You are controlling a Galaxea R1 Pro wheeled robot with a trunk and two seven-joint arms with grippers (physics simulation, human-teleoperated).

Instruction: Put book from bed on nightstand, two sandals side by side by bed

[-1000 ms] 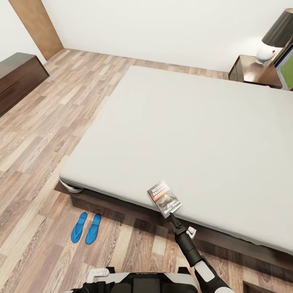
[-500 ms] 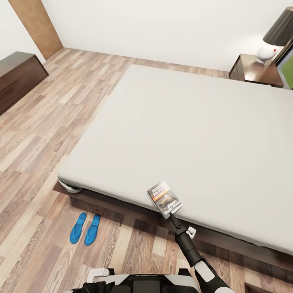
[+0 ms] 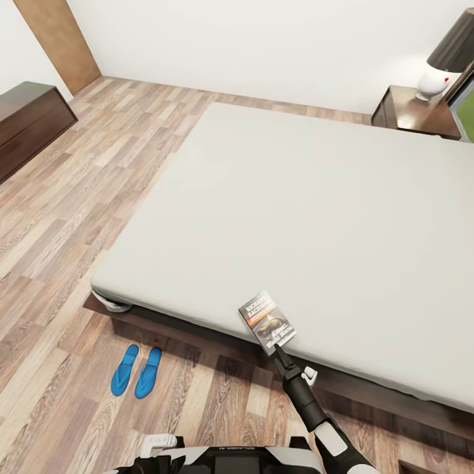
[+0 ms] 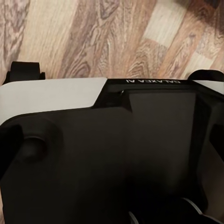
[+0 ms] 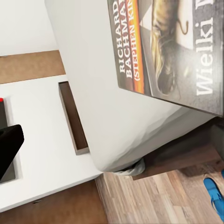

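Right pincer [image 3: 276,349] pinching the book [image 3: 266,320] by its near edge, over the bed [image 3: 316,197] edge at 6 o'clock. Thin, light, floppy, so grip near the spine. Left pincer: can't tell.

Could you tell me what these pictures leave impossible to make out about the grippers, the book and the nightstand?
- Right gripper: head view, its fingertips meet the dark orange-banded paperback book; too small to judge the grip.
- Left gripper: left wrist view, blocked by the robot's black and white body.
- Dark reddish-brown wooden nightstand: head view, lower part hidden behind the bed.
- Bright blue flip-flop sandals: straps too small.
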